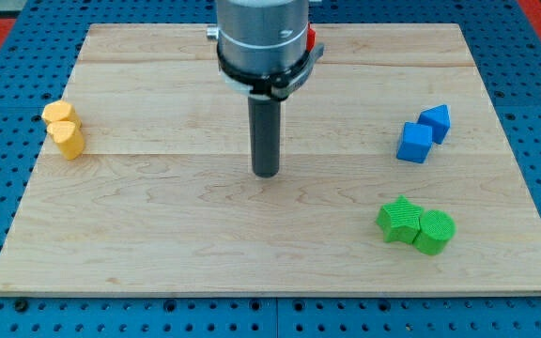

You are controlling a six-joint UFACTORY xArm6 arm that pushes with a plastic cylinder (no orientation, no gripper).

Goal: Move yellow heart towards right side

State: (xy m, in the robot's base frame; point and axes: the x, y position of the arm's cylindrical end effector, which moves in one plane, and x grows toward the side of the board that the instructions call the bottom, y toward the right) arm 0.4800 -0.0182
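Two yellow blocks lie touching at the view's left edge of the wooden board (pixel 158 235). The upper one (pixel 58 114) is more orange, the lower one (pixel 68 139) paler yellow; I cannot tell which is the heart. My tip (pixel 266 174) rests near the board's middle, far to the right of both yellow blocks and touching no block.
Two blue blocks, a cube (pixel 414 143) and a smaller one (pixel 435 122), sit at the view's right. A green star (pixel 399 220) and a green cylinder (pixel 434 231) sit at the lower right. A red block (pixel 311 39) peeks out behind the arm's head (pixel 261 38).
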